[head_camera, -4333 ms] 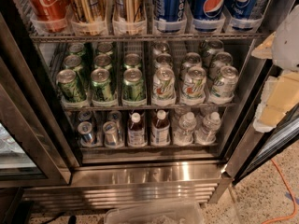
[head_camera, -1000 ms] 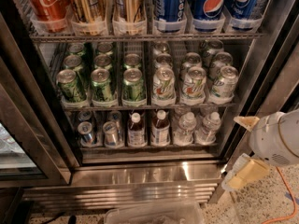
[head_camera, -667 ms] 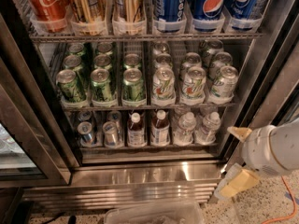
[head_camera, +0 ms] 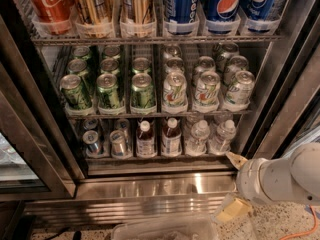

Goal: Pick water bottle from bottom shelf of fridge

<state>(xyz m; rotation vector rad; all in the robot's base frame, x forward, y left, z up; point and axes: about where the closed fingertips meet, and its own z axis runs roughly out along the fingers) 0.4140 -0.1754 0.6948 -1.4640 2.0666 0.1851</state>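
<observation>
The fridge (head_camera: 150, 189) stands open in the camera view. On its bottom shelf (head_camera: 160, 158), two clear water bottles with white caps stand at the right: one (head_camera: 197, 137) and another (head_camera: 222, 136) beside it. My gripper (head_camera: 231, 184) is at the lower right, in front of the steel base panel, below and to the right of the water bottles. It touches nothing. Its two yellowish fingers (head_camera: 235, 159) are spread apart and empty, pointing left.
Two brown drink bottles (head_camera: 145, 139) and small cans (head_camera: 93, 142) fill the left of the bottom shelf. Green and white cans (head_camera: 143, 90) sit on the rack above, with Pepsi cans (head_camera: 227, 4) on top. The glass door (head_camera: 20, 169) stands open at the right. A clear plastic bin (head_camera: 165, 230) lies on the floor.
My arm has come down from the right edge and moved left toward the fridge's lower right corner. The bottles and cans have not moved.
</observation>
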